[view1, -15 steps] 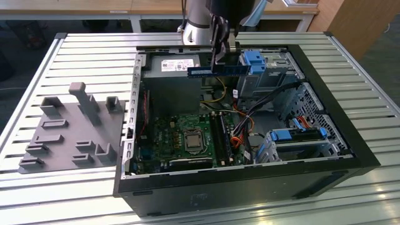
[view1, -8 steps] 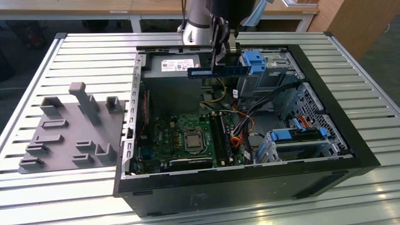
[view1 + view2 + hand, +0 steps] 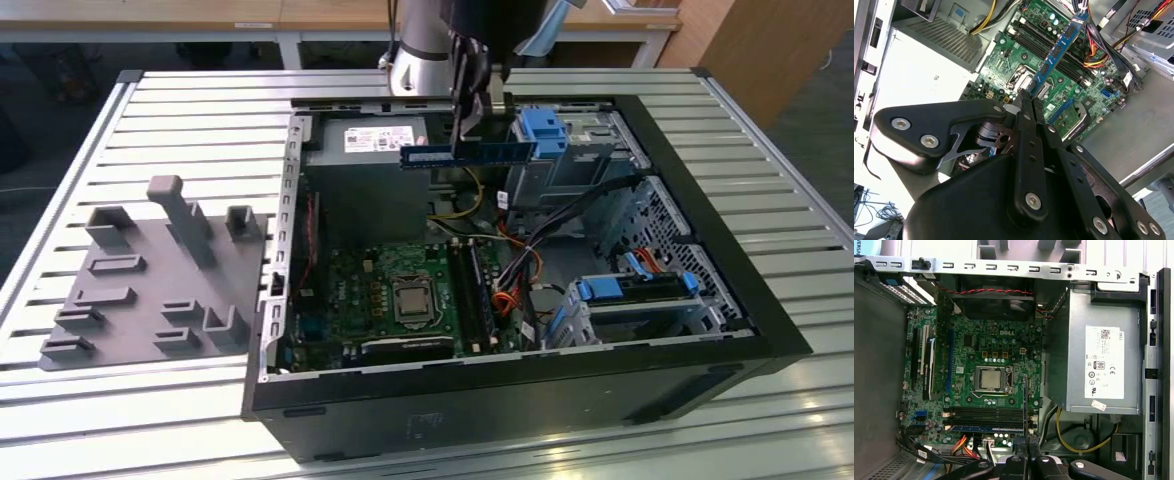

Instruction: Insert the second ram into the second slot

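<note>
Ribbed metal worktop [image 3: 174, 110], and one black, boxy computer case [image 3: 534, 400] lying open on it. Inside the case sits one flat green motherboard [image 3: 999, 345], studded with parts. Above the case, the dark end effector [image 3: 474, 135] is clenched on the second ram [image 3: 434, 157], one thin blue stick with a pale label, held level over the case's open interior.

A ribbed metal table [image 3: 200, 110] fronts pale wooden desks [image 3: 160, 10] and, seemingly, a wooden cabinet [image 3: 761, 50].
</note>
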`<state>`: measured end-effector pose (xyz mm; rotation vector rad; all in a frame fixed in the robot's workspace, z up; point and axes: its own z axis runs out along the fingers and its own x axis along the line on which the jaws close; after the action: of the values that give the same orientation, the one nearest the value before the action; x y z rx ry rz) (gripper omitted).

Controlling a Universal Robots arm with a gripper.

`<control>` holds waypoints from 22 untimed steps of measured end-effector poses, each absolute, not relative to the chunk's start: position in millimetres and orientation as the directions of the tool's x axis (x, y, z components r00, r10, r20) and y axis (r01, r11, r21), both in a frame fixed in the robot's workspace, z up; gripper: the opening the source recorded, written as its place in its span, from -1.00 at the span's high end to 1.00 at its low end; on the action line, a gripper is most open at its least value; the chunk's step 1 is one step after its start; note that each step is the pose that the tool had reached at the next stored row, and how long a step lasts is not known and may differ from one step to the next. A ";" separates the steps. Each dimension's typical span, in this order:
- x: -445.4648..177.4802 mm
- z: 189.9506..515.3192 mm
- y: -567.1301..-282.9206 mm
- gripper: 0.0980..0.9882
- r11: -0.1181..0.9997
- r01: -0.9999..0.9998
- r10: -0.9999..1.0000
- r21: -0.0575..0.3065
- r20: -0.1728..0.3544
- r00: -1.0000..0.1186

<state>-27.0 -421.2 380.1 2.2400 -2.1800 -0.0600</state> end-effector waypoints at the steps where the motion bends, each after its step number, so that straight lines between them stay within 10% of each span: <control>1: -27.0 380.1 -421.4 0.92 -0.027 -0.999 -0.999 0.038 -0.017 0.027; 22: -27.0 380.1 -426.4 0.92 -0.027 -0.999 -1.000 0.038 -0.017 0.027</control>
<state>-27.0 -426.4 380.1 2.2400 -2.1800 -0.0599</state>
